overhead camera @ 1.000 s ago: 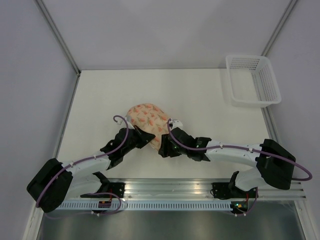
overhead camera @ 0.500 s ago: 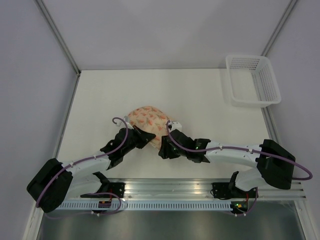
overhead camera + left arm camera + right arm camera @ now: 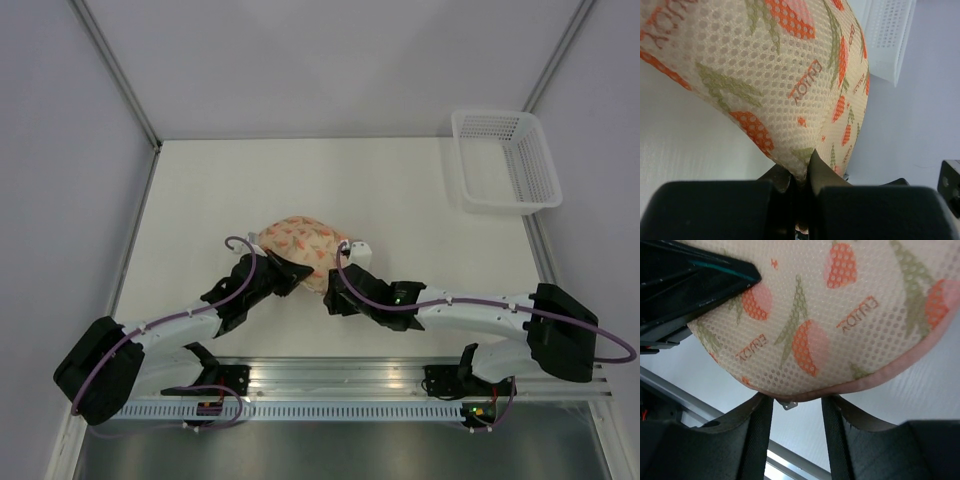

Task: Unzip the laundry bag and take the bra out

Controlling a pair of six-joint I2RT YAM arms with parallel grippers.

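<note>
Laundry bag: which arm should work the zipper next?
Right. The right gripper is open astride the pink rim, with what looks like the metal zipper tab in its gap. The left gripper is shut on the laundry bag, anchoring it.

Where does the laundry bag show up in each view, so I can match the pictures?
Top external: bag just below centre.
Left wrist: fills the upper frame, its lower tip pinched in the left gripper.
Right wrist: fills the top, pink rim just above the right gripper.
Shared landmark: white basket, right edge in top external, upper right in left wrist; not in right wrist.
</note>
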